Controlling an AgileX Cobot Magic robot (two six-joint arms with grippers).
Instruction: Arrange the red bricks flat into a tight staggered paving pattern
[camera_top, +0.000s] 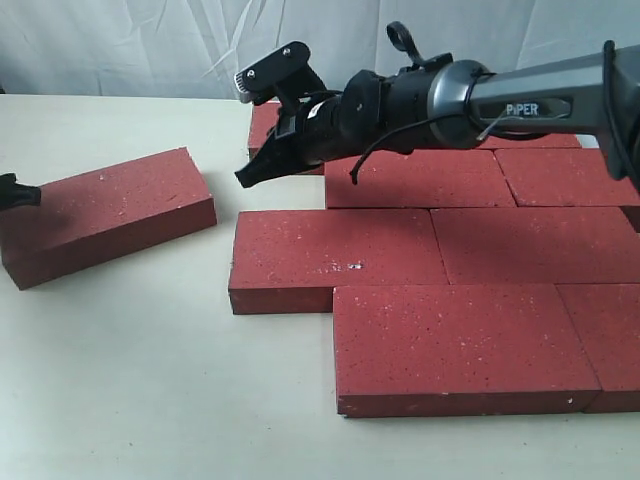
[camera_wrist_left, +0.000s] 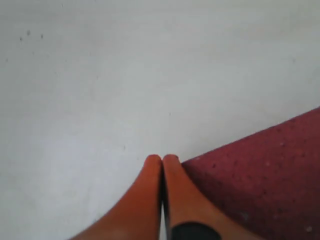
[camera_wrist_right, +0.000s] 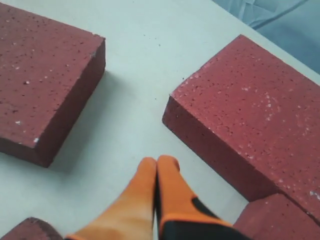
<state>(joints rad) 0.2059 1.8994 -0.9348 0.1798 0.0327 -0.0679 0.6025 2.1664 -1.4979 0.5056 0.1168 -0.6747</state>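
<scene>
Bricks (camera_top: 470, 345) flank your right hand (camera_top: 247, 178), which reaches across the middle with its orange fingers (camera_wrist_right: 145, 190) pressed together on nothing, tips aimed down over the desk (camera_top: 150, 380). To its right is the laid patch (camera_top: 440, 250), rows already staggered. To its left, close by, is the loose brick (camera_top: 110, 205), lying flat but apart from the patch.

That brick's long axis is skewed (its near end swings away from the rows), so I judge it needs turning parallel before it slides in.

Your left hand (camera_top: 12, 190) is the nearer one. It sits at the brick's outer end, fingers (camera_wrist_left: 142, 195) closed and empty, just beside a corner; whether it touches, you cannot tell. A push from there would drive the brick towards the patch, while the right hand is placed to steady the inner end.
</scene>
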